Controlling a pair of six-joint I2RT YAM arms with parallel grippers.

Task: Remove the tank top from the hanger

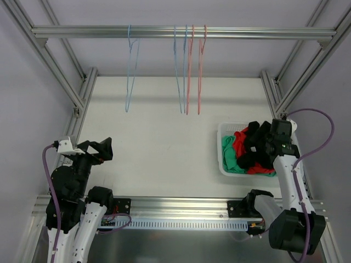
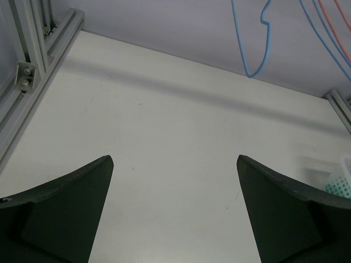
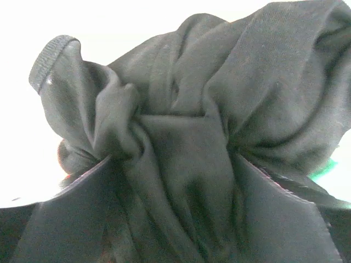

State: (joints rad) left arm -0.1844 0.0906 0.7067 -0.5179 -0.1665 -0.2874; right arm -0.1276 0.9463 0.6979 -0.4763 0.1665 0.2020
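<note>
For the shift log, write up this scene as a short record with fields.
hangers: all bare, hung on the rail
black garment: bunched, being released by the right gripper, at the basket
basket: white, right side of the table, holds red cloth and green cloth
left gripper: open, holding nothing, above the table
task state: no garment on any hanger
</note>
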